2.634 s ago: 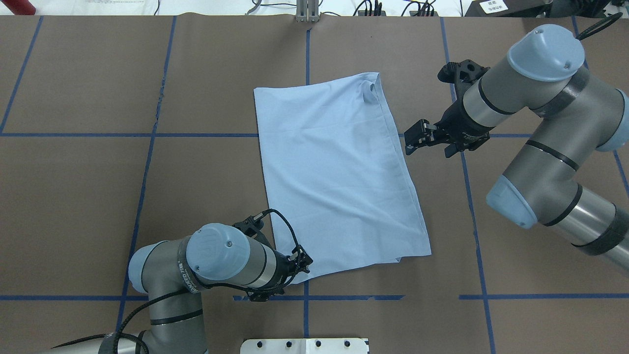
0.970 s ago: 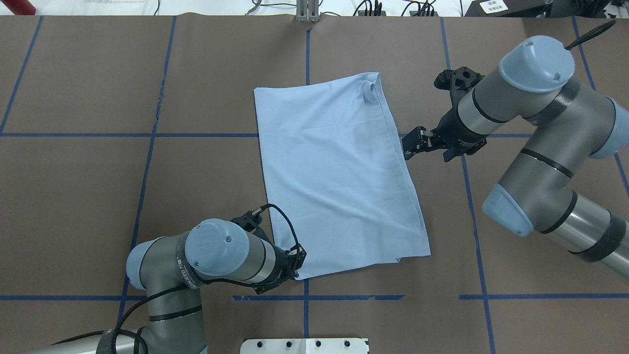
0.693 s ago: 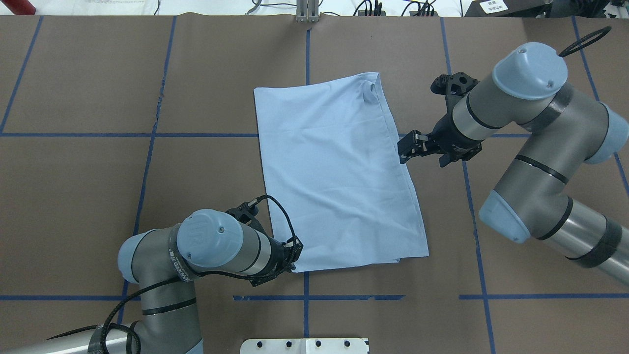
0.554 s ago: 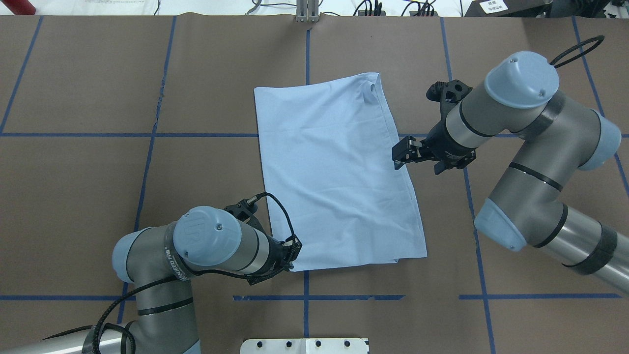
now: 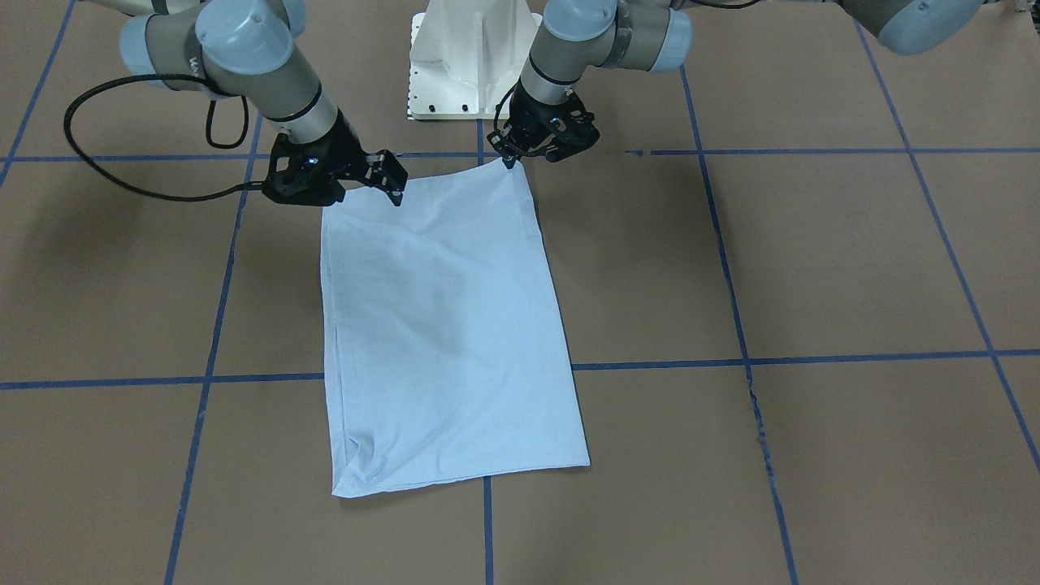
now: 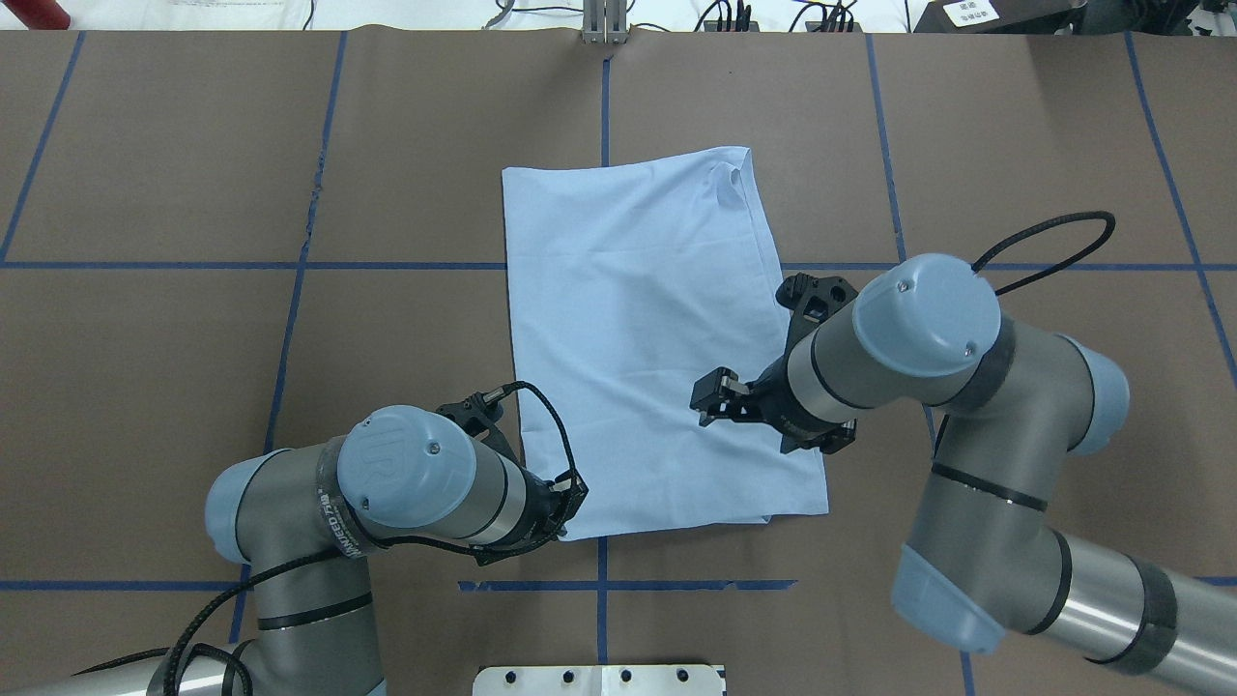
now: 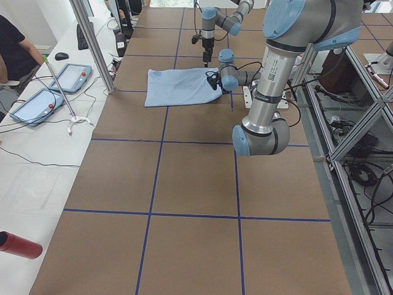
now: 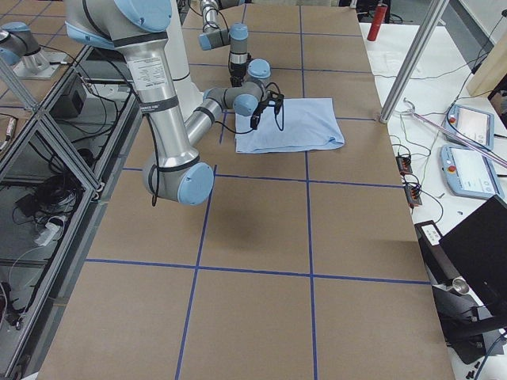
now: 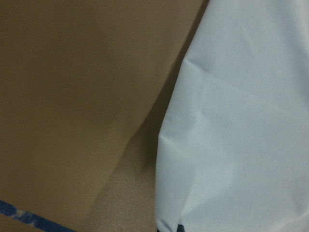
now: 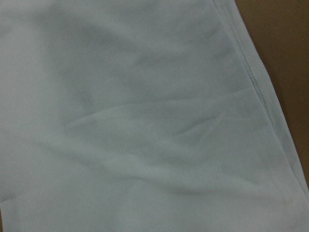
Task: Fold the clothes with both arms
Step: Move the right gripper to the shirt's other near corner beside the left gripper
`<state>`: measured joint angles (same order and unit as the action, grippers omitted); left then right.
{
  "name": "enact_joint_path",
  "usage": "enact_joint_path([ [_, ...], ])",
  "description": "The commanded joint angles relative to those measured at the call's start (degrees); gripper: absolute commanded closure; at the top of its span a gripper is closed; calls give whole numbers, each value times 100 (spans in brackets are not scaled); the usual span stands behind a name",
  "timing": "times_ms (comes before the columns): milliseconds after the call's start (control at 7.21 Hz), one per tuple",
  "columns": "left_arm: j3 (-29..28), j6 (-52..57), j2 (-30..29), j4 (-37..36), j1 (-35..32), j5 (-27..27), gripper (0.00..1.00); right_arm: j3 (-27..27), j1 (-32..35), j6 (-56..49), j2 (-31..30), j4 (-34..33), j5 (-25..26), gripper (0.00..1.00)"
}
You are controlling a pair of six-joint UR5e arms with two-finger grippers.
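The clothes are one light blue T-shirt, folded into a long rectangle and lying flat on the brown table. No print or tag shows. My left gripper is low at the shirt's near left corner and shut on the fabric there. In the front view the left gripper sits at that corner of the shirt. My right gripper hangs open above the near right part of the shirt. The front view has the right gripper over the shirt's near edge. Both wrist views show blue fabric.
The white pedestal base stands at the table's near edge between the arms. Blue tape lines cross the brown cover. A red cylinder lies off the far left corner. A person and tablets are beside the table.
My right arm swung from beyond the shirt's right edge inward and nearer, so its gripper is over the shirt. My left gripper drew the near left corner slightly left, shifting the shirt.
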<state>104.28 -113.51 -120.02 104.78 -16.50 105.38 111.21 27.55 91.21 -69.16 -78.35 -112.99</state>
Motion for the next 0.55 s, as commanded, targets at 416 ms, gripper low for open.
enact_joint_path([
  [416,-22,13,-82,-1,15,9,100,-55,-918,1118,-413,-137,1315,0],
])
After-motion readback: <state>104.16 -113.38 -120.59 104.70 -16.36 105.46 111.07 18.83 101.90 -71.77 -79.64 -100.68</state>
